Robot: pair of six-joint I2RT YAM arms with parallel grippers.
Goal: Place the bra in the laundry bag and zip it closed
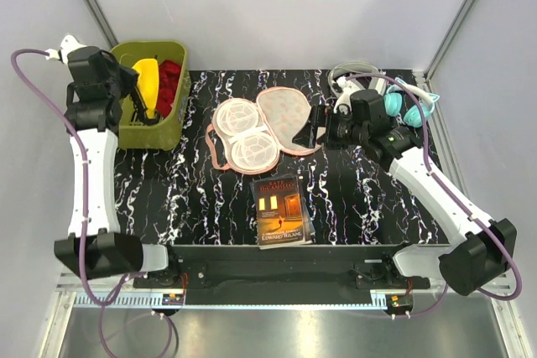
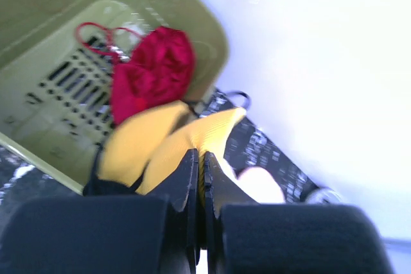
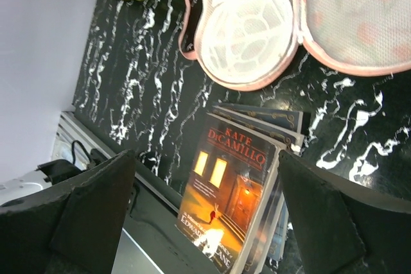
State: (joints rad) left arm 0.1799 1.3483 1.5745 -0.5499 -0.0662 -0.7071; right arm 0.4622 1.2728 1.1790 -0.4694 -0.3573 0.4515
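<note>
While the left gripper (image 2: 199,178) is pinched on the yellow bra (image 1: 148,81), its fingers pressed together on the fabric, that garment hangs partly over the olive-green basket (image 1: 134,136) at the table's far left. Within the basket lies a red garment (image 2: 151,72) on the slotted floor. At centre of the black marbled table (image 1: 201,199) the laundry bag (image 1: 256,127) lies unzipped and spread flat: white mesh cups face upward on one half, the peach printed shell on the other, and nothing rests inside. Just near of the bag sit stacked books (image 1: 281,210). The right gripper (image 1: 315,126) hovers beside the bag's right edge, jaws spread wide and holding nothing. Teal headphones (image 1: 407,106) lie at far right.
</note>
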